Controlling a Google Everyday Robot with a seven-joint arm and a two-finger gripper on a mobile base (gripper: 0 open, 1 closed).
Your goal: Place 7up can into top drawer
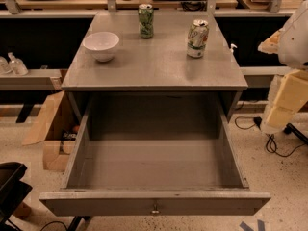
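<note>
7up can (197, 38): upright on the table top (154, 66), right rear part, well in from the right edge. We see pale sides, green print, silver lid. Nothing touches it.
drawer (154, 203): pulled fully out below the table top, toward the camera. We see a bare grey floor inside. Small metal pull (155, 209) at the middle of the front panel.
7up can vs drawer: the can is on top, behind and above the open box, not in it.
gripper: at the right edge, yellowish fingers under the white shell, open and empty.
arm: we see a white rounded shell (294, 32) at the right edge, apart from the table; it is the right arm's wrist.
green can (146, 20): darker, patterned, upright at the rear centre, left of the 7up can and well apart from it.
bowl (101, 45): white, upright, on the left rear of the top, well apart from both cans.
in the way: we see bare top between the 7up can and the front edge; the bowl and green can sit off to the left.
cables (274, 146): black, on the floor at right.
cardboard (50, 129): box and flap on the floor left of the drawer.
black object (10, 186): lower left corner; we cannot tell what it is.
bottles (12, 64): two clear ones on a ledge at far left.
</note>
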